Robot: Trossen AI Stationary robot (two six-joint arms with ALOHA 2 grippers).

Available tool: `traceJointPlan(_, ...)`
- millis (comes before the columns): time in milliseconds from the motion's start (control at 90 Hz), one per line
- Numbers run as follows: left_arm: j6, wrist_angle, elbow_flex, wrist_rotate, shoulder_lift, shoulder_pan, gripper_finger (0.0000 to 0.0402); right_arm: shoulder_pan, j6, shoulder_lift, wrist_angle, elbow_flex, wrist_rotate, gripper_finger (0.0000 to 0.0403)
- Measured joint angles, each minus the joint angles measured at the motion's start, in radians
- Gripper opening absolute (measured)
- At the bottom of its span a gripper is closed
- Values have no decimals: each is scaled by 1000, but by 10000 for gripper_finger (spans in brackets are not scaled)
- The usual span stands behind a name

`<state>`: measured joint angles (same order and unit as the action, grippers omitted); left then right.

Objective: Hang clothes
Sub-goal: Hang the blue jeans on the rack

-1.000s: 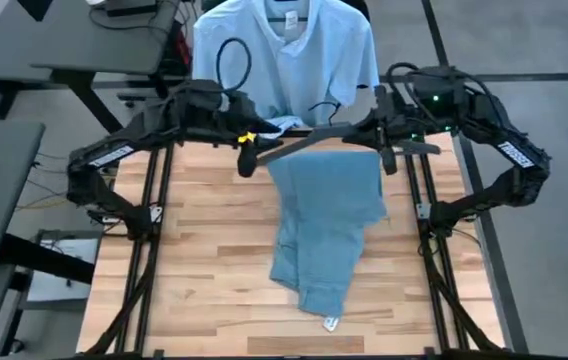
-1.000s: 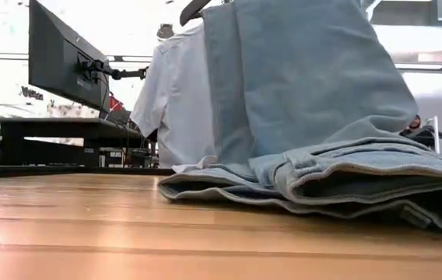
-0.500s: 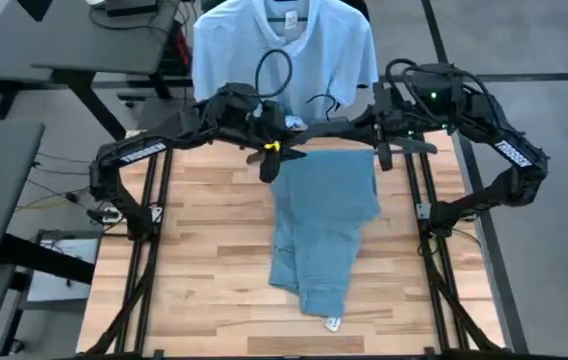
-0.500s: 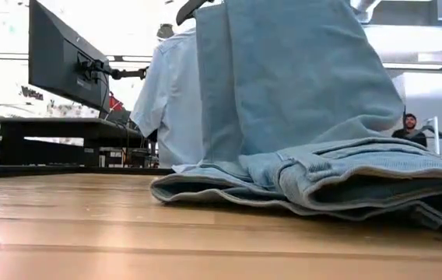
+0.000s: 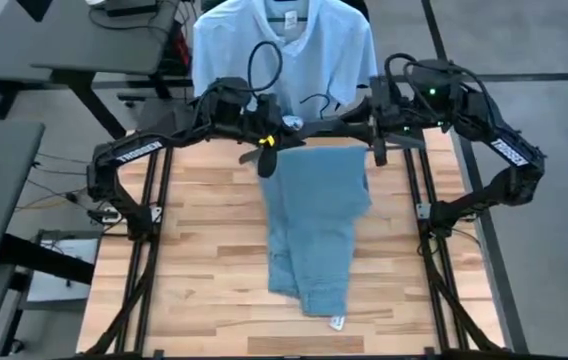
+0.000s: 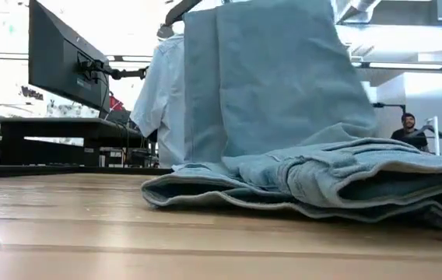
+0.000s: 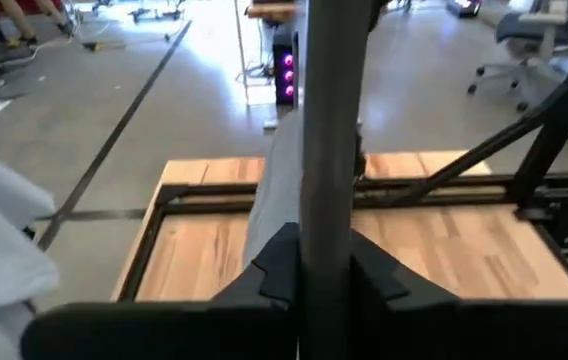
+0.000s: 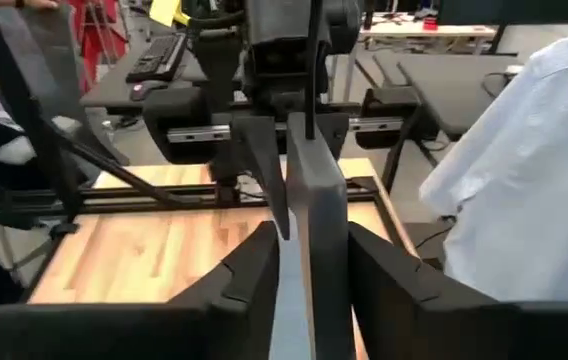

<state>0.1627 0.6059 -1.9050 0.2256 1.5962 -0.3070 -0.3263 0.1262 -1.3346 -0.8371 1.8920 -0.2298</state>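
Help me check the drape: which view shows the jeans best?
The high view: the jeans hang from the hanger held by the left gripper and right gripper, trailing down the table. The low view shows the bunched lower end; wrist views show slivers.

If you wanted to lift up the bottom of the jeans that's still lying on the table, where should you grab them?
Probably at the folded waistband end of the jeans, coming down from above at the table's near side. That part lies bunched on the wood in thick folds, easy to pinch. The top already hangs over the hanger, which the left gripper and right gripper hold at its ends.
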Motion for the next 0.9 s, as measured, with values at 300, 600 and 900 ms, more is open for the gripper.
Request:
traceJointPlan(300, 34, 115, 0, 18, -117, -56, 20, -76, 89, 11, -333, 165, 101, 148)
traceJointPlan(600, 34, 123, -1, 40, -151, -60, 20, -135, 194, -9, -487, 170, 101, 221)
traceJointPlan(900, 39, 121, -1, 42, -175, -66, 20, -135, 164, -12, -563, 168, 99, 190)
